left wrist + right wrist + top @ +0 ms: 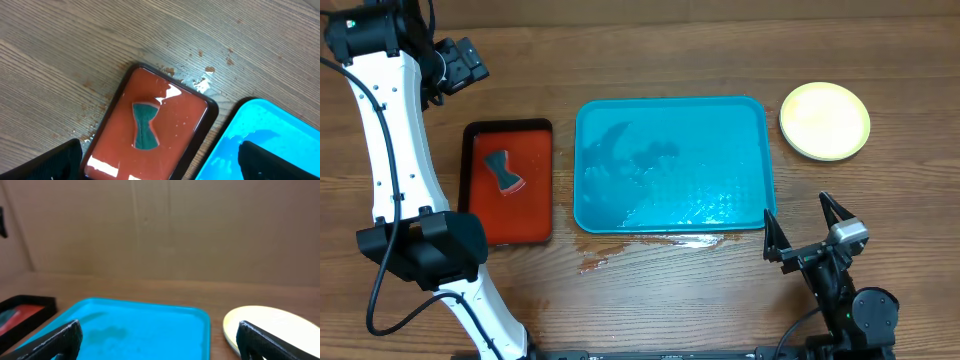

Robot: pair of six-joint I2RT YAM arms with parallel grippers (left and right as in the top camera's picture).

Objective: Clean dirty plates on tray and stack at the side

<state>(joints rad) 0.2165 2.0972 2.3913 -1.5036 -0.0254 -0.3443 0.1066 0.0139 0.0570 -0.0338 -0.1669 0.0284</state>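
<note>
Plate [825, 121]: on tabletop [670, 50], just off tray's far right corner.
Tray [670, 165]: wet, bare.
Right fingers [772, 238]: wide, empty; nearer arm, plate ahead-right.
Left fingers [50, 165]: wide, empty, above sponge [145, 125].

Wood-grain brown table [670, 50]. Directly on it:
- turquoise tray [720, 140], centre of frame, flat, wet sheen on its surface
- red black-rimmed tray [525, 215], left of centre, just beside the turquoise one, narrow gap between them
- pale yellow-green plate [825, 120], upper right, near the turquoise tray's corner, not touching
- water film [685, 240] along the turquoise tray's lower edge, reddish smear [595, 265] trailing lower left
- droplets [200, 84] and orange specks [210, 70] by the red tray's corner
</note>
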